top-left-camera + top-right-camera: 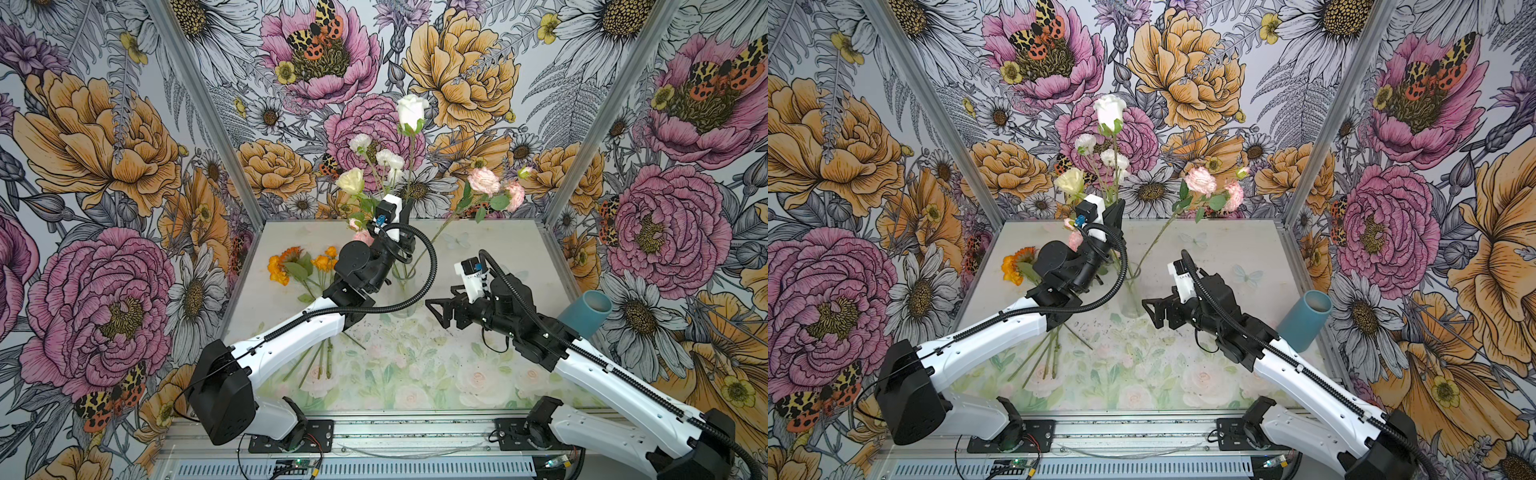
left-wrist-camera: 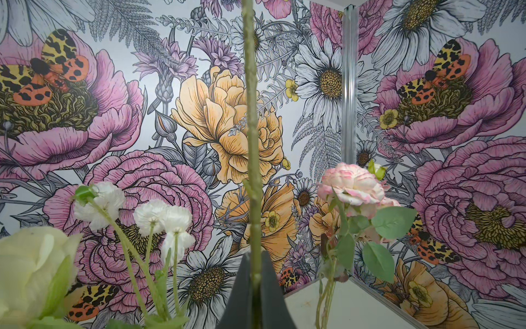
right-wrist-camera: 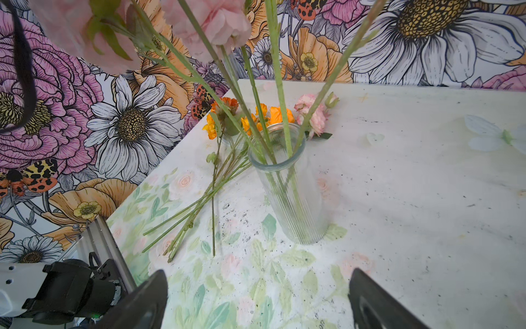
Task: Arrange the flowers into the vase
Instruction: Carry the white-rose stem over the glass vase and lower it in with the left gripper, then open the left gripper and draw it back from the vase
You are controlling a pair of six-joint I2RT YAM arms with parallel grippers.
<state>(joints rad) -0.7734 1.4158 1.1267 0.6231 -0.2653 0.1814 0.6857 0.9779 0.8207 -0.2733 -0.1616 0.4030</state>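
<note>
Now the left gripper is pinched tight on the thin green stem of the white rose. The stem stands almost straight up, w/ its low end down in the vase, a clear ribbed glass tube near the middle of the table. The right gripper is wide open w/ nothing in it, just beside the vase. More flowers, orange & pink, lie flat near the back-left corner, on the left gripper's side.

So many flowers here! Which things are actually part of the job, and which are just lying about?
Part of the job: glass vase; white rose, gripped by left fingers; orange flowers and pink flower lying on the table.
Just lying about: blue tube at the right side.
</note>
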